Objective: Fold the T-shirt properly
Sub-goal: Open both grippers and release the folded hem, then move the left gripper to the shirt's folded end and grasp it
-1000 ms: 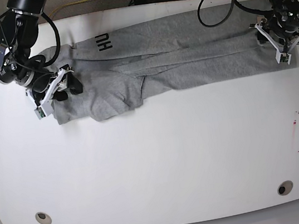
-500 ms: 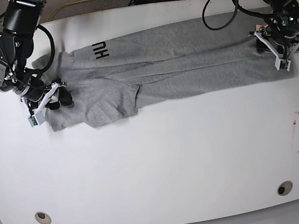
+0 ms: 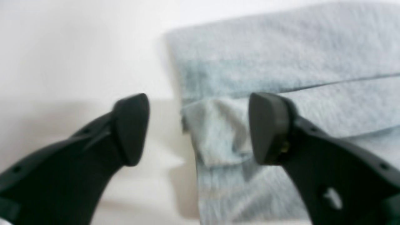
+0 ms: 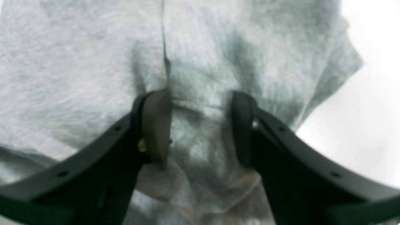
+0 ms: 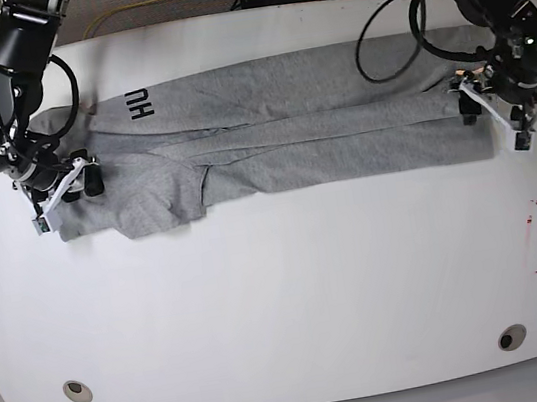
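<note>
Dragged leftward, the T-shirt [image 5: 268,130] stays pinched in the right end effector [image 4: 200,128]; the left end effector [image 3: 197,128] gapes wide.

- The T-shirt [image 5: 277,124] is showing heather grey, with black letters near its collar end.
- The table [image 5: 282,290] beneath the T-shirt is looking plain white.

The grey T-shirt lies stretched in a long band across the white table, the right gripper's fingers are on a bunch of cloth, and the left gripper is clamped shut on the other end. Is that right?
Not quite. In the left wrist view the left gripper is open, its fingers spread wide around the T-shirt edge. The rest stands: the shirt stretches across the table, and the right gripper has cloth bunched between its fingers.
</note>
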Controlling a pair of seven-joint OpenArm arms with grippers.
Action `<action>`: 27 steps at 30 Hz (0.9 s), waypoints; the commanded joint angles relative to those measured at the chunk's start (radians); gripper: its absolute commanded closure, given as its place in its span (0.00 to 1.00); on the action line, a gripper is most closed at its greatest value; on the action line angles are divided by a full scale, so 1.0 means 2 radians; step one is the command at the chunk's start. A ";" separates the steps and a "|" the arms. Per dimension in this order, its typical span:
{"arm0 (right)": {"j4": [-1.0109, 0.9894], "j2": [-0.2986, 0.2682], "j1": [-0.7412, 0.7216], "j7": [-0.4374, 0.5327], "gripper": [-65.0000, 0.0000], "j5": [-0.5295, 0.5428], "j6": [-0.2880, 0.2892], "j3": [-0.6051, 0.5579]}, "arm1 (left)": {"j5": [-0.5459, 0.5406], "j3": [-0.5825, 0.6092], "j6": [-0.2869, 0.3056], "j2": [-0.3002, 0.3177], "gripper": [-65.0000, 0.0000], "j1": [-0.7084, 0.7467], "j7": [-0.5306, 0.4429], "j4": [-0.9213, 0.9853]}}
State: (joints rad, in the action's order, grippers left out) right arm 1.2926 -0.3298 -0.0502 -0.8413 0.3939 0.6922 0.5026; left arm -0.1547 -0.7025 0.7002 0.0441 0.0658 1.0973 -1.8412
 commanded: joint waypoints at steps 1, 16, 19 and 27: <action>0.009 -0.004 -0.008 -0.001 0.54 0.005 0.003 0.001 | -0.025 -0.030 -0.001 0.008 0.24 -0.002 0.015 -0.002; 0.011 0.003 -0.008 -0.004 0.54 0.005 0.003 0.005 | -0.063 -0.037 -0.001 0.036 0.23 -0.002 0.023 0.121; 0.010 0.003 -0.009 -0.004 0.54 0.005 0.003 0.005 | -0.063 -0.036 -0.001 0.036 0.23 -0.004 0.023 0.142; 0.010 0.003 -0.008 -0.004 0.54 0.005 0.003 0.005 | -0.062 -0.036 -0.001 0.036 0.74 -0.013 0.024 0.175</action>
State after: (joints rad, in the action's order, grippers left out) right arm 1.2972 -0.3073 -0.0532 -0.8494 0.3988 0.6926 0.5072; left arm -0.2905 -0.7761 0.6971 0.1120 0.0383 1.1160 -1.4963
